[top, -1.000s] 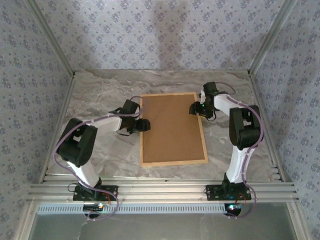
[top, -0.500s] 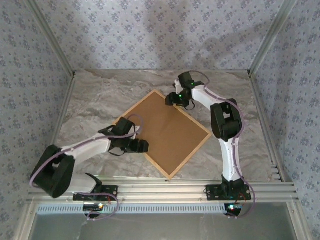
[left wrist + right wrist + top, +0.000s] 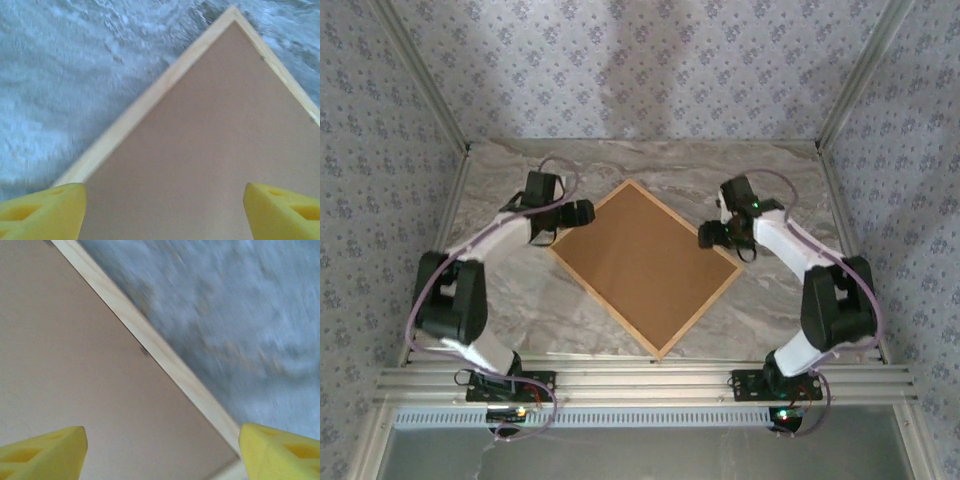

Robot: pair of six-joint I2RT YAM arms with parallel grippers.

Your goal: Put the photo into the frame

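The frame [image 3: 606,303] lies flat on the marble table, turned like a diamond, its thin light-wood border around a plain brown backing board [image 3: 642,262]. The photo is hidden. My left gripper [image 3: 582,212] hovers at the frame's upper-left edge, open. In the left wrist view its yellow fingers [image 3: 40,210] stand wide apart over the board [image 3: 210,150], with the wood border [image 3: 150,100] ahead and my left gripper [image 3: 165,210] holding nothing. My right gripper [image 3: 710,236] is open by the right corner. In the right wrist view my right gripper [image 3: 162,452] is over the board, the border [image 3: 165,355] running diagonally.
Grey marble tabletop [image 3: 510,290] surrounds the frame. Patterned walls with metal corner posts [image 3: 420,80] close in the back and both sides. An aluminium rail [image 3: 640,380] carrying both arm bases runs along the near edge.
The frame has turned from square to a diamond. My left gripper moved from the frame's near-left edge up to its upper-left edge; my right gripper moved from the top corner towards the right corner.
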